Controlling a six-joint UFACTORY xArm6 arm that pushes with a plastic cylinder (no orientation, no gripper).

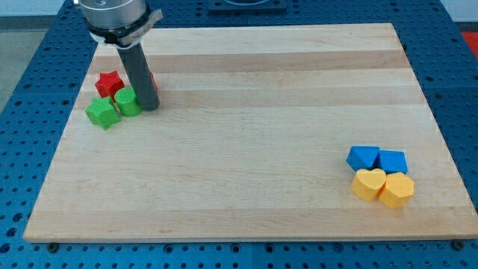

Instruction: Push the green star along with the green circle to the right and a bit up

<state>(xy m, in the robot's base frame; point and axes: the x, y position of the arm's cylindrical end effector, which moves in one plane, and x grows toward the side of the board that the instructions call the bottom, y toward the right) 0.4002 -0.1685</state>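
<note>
My tip (150, 107), the bare rod-end of an end effector that holds nothing, touches the green circle (128, 101) on its right side (green star (102, 113) just left, red star (110, 83) above) at the bench's (246, 149) upper left.

1. Green circle (128, 101): landmark, near the wooden board's (246, 172) top-left corner.
2. Green star (102, 113): touching its left side.
3. Red star (110, 84): just above it.
4. My tip (150, 108): touching its right side.
</note>
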